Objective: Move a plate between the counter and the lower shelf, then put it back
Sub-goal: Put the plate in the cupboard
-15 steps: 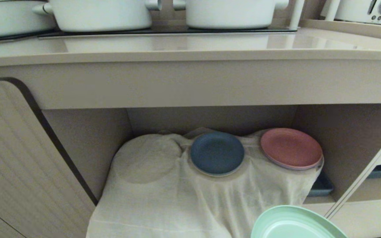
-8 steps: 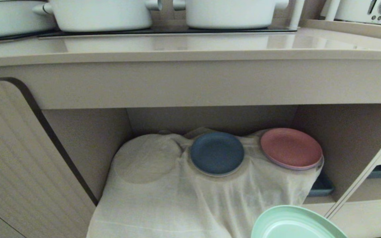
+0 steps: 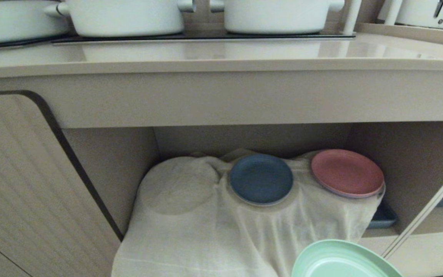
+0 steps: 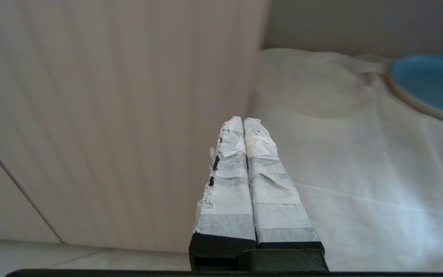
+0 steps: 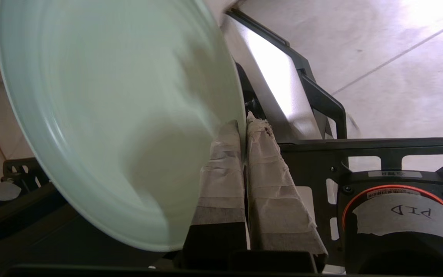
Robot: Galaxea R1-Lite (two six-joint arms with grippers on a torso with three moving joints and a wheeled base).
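Note:
The mint-green plate (image 3: 340, 261) shows at the bottom edge of the head view, in front of the lower shelf (image 3: 214, 227) with its white cloth. In the right wrist view my right gripper (image 5: 243, 125) is shut on the rim of the plate (image 5: 106, 115), one taped finger on each face. The gripper itself is outside the head view. The beige counter (image 3: 221, 57) runs across the top. My left gripper (image 4: 243, 120) is shut on nothing, hanging in front of the cabinet door beside the cloth.
A dark blue plate (image 3: 261, 179) and a pink plate (image 3: 347, 172) lie on the cloth at the back of the shelf. White pots (image 3: 125, 17) stand on the black hob. A cabinet door (image 3: 33, 192) stands at the left. A dark tray (image 3: 383, 219) sits beyond the cloth's right edge.
The whole head view has shifted a little to the right, so the camera has moved. The mint-green plate stays at the same spot in the picture, still held.

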